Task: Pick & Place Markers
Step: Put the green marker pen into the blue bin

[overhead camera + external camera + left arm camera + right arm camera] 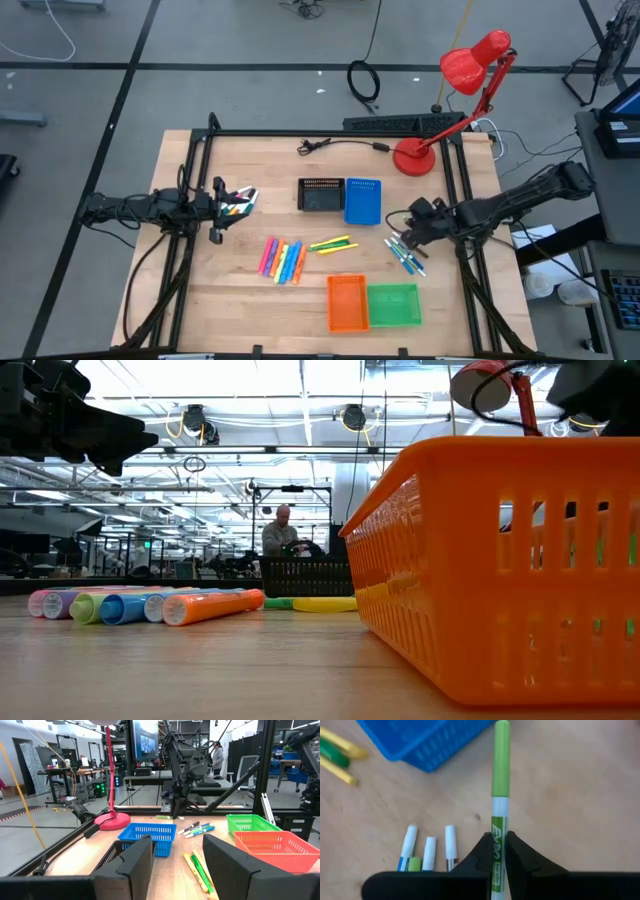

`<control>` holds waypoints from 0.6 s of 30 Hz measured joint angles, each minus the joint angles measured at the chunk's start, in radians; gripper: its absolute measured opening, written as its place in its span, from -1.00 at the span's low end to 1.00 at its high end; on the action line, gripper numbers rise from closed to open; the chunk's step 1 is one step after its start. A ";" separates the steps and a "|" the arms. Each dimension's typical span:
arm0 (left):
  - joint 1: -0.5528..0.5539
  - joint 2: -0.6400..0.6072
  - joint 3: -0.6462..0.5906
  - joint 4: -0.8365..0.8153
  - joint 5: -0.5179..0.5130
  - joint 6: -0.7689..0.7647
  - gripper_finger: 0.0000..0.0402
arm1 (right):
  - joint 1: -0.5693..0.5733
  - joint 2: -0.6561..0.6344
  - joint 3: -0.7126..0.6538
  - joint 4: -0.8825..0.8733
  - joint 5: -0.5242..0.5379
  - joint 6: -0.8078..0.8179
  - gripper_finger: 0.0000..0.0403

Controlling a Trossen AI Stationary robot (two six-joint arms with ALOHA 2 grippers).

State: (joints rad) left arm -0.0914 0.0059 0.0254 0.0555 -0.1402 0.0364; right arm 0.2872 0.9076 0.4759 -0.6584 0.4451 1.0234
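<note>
The right gripper near the table's right edge clamps a green-capped white marker reading "EXPO", legible only in its wrist view, above white-bodied markers beside the blue tray. The left gripper hovers half-open by the left edge over bare wood.

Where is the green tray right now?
Seen from above, the green tray sits near the table's front edge on the right arm's side, right beside the orange tray, with a small cluster of markers just behind it.
</note>
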 joint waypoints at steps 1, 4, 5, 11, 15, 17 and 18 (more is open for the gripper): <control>0.000 0.000 0.000 0.000 0.000 0.000 -0.09 | 0.000 -0.021 0.000 -0.003 0.019 -0.001 -0.93; 0.000 0.000 0.000 0.000 0.000 0.000 -0.09 | 0.000 -0.059 0.001 0.007 0.074 -0.008 -0.93; 0.000 0.000 0.000 0.000 0.000 0.000 -0.09 | 0.000 -0.067 0.001 0.015 0.088 -0.015 -0.93; 0.000 0.000 0.000 0.000 0.000 0.000 -0.09 | 0.002 -0.059 -0.002 0.258 0.157 -0.185 -0.93; 0.000 0.000 0.000 0.000 0.000 0.000 -0.09 | 0.000 -0.028 -0.034 0.565 0.161 -0.378 -0.93; 0.000 0.000 0.000 0.000 0.000 0.000 -0.09 | -0.008 -0.005 -0.055 0.723 0.162 -0.455 -0.93; 0.000 0.000 0.000 0.000 0.000 0.000 -0.09 | -0.014 0.009 -0.065 0.794 0.168 -0.482 -0.93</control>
State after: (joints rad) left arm -0.0911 0.0063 0.0255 0.0555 -0.1402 0.0368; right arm 0.2733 0.9162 0.4110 0.1360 0.6130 0.5413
